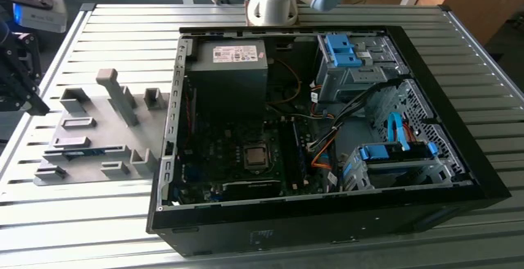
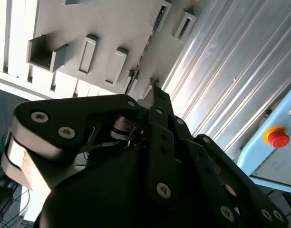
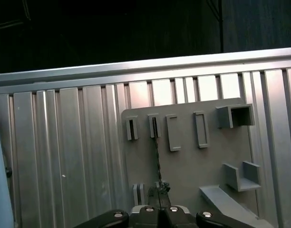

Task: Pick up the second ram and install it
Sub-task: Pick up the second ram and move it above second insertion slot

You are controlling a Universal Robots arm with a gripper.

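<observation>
Poised above the bench (image 1: 82, 220) with fingers (image 2: 160, 137) pressed together, short of the second ram (image 1: 82, 153) seated edge-up in the grey fixture plate (image 1: 102, 135). Approach step, seemingly; calls for spreading fingers astride the stick.

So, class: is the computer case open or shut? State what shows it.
Open. In the exterior view the computer case lies on its side with no side panel on top, leaving the motherboard and power supply exposed.
</observation>
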